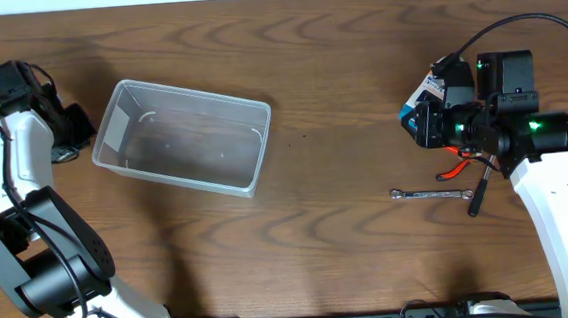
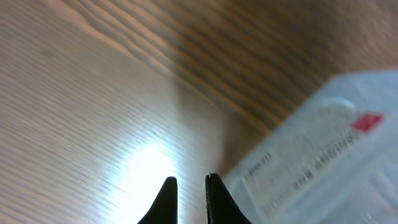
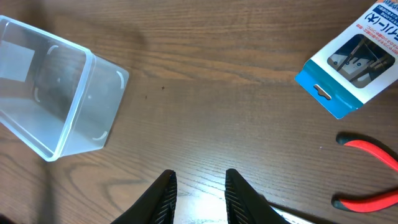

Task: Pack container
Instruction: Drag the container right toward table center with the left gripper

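The container (image 1: 256, 171), a clear plastic tub, lies empty on the wooden table, left of centre. My left gripper (image 1: 74, 130) sits just off its left end; in the left wrist view the jaws (image 2: 191, 181) are shut with nothing between them, and the container's labelled wall (image 2: 323, 146) is close on the right. My right gripper (image 1: 420, 121) hovers at the right side of the table, above a blue card package (image 1: 417, 98). In the right wrist view it (image 3: 199, 182) stands open and empty over bare wood, the container (image 3: 74, 109) far to its left.
The blue package (image 3: 351, 59) and red-handled pliers (image 3: 373, 165) lie right of the right gripper. A silver wrench (image 1: 427, 194) and a dark tool (image 1: 477, 196) lie near the front right, and the pliers (image 1: 453, 169) are beside them.
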